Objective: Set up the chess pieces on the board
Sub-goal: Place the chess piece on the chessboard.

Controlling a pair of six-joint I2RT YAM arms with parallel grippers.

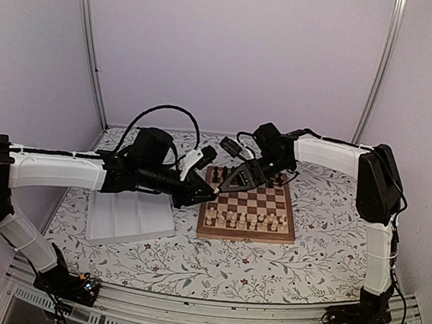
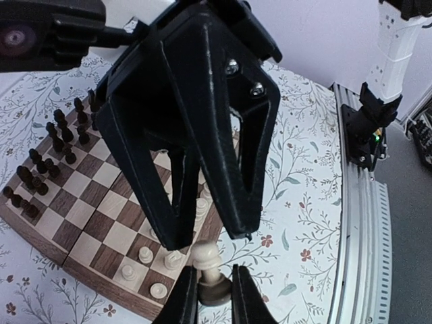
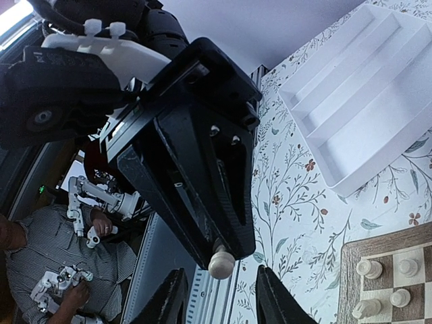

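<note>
The board [image 1: 245,238] lies right of centre, with pale chess pieces [image 1: 245,220] along its near rows and dark ones [image 2: 47,162] along the far side. My left gripper [image 2: 212,283] is shut on the base of one pale piece [image 2: 206,256], held over the board's left edge. The same piece's round head [image 3: 221,264] shows between the fingers of my right gripper [image 3: 220,273], which stand open on either side without touching it. From above, the left gripper [image 1: 202,195] and right gripper [image 1: 220,184] meet tip to tip over the board's left edge.
A white compartment tray [image 1: 130,216] sits left of the board, also seen as the tray [image 3: 364,88] in the right wrist view. A flowered cloth covers the table. A metal rail [image 2: 358,223] runs along the near edge.
</note>
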